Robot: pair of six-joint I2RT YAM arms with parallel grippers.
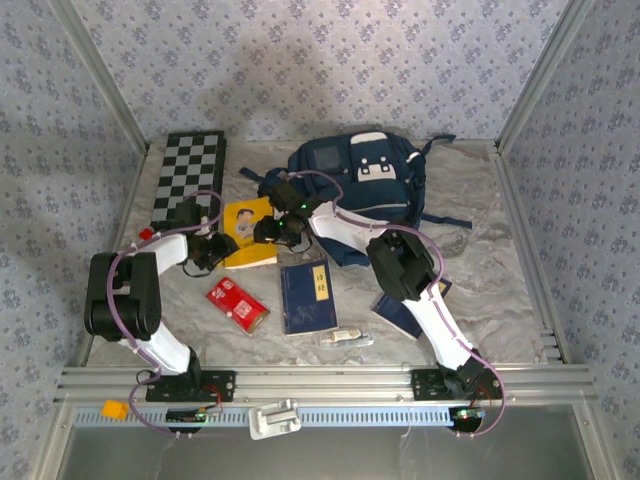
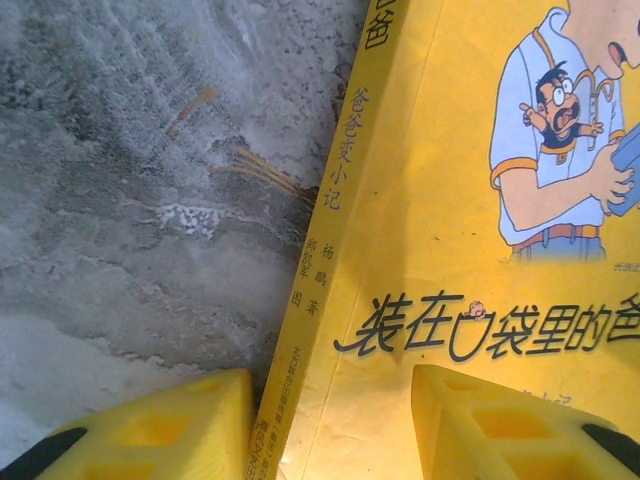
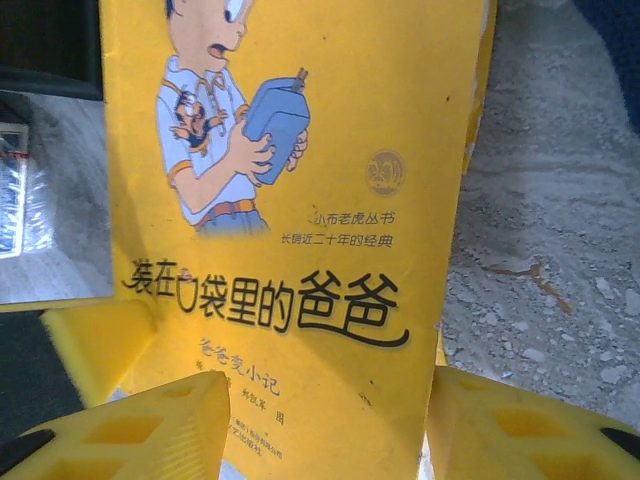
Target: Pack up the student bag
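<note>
The student bag [image 1: 352,188], a navy backpack with white panels, lies at the back centre of the table. A yellow cartoon-cover book [image 1: 250,228] lies just left of it. My left gripper [image 1: 212,250] is at the book's left edge. In the left wrist view it [image 2: 332,425] is open across the spine of the book [image 2: 450,200], one finger over the table, the other over the cover. My right gripper [image 1: 271,232] is at the book's right edge. In the right wrist view it [image 3: 330,425] is open, with the book's [image 3: 330,150] cover between its fingers.
A folded chessboard [image 1: 188,178] lies at the back left. A red packet [image 1: 237,303], a dark blue book [image 1: 307,295] and a small clear packet [image 1: 345,338] lie in front. Another dark blue book [image 1: 400,318] sits under the right arm. Metal frame rails border the table.
</note>
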